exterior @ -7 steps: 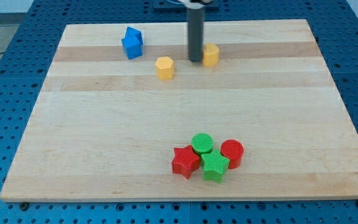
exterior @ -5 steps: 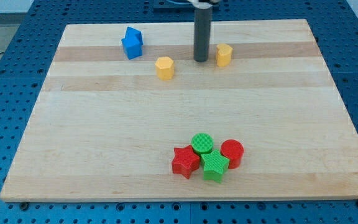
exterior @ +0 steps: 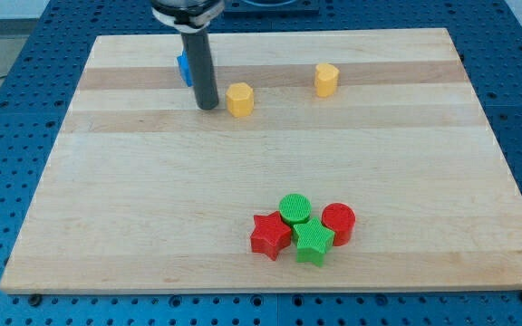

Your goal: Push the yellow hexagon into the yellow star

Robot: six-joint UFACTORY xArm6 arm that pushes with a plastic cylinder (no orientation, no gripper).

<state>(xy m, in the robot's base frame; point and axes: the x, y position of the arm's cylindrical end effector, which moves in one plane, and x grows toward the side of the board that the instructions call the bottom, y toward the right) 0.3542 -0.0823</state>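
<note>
Tip [exterior: 207, 106] just left of yellow hexagon [exterior: 239, 99].

yellow hexagon [exterior: 239, 99]: upper board, flat | yellow star [exterior: 326, 80]: to its right, apart

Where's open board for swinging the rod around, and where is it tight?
Free: the wide band between yellow hexagon and the green circle cluster, plus the view's left and right bottom areas. Tight: my tip sits just left of the hexagon, blue blocks behind.

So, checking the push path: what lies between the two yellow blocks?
Nothing: the camera view shows bare board between the yellow hexagon and the yellow star.
</note>
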